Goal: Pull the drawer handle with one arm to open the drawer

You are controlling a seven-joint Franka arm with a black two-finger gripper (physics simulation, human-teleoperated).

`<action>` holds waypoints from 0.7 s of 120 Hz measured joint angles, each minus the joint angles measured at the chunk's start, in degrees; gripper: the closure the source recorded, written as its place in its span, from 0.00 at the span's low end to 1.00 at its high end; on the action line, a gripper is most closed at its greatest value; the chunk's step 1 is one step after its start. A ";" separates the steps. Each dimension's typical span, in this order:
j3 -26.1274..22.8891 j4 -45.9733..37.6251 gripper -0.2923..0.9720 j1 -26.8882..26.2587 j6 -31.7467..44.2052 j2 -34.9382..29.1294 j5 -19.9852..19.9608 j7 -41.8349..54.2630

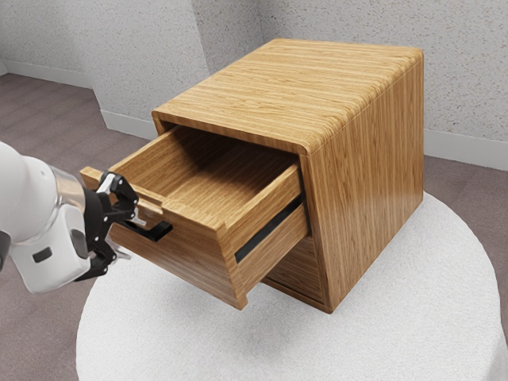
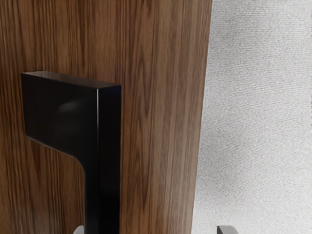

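A bamboo cabinet stands on a round white table. Its drawer is pulled well out toward the exterior view's left, and its inside is bare. A black handle sticks out from the drawer front. My gripper is at that handle, its black fingers spread wide above and below the bar, so it is open. In the wrist view the handle rises close against the drawer front. One fingertip shows well clear of the handle.
The white table top lies past the drawer front's edge. A grey wall and brown floor are behind the cabinet. My white arm enters from the exterior view's left.
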 joint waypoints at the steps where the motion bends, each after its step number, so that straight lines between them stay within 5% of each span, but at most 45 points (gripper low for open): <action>1: 0.00 0.00 0.55 0.00 -0.01 0.00 -0.02 0.00; 84: 0.04 0.09 0.57 0.07 -0.34 -0.55 -0.25 0.02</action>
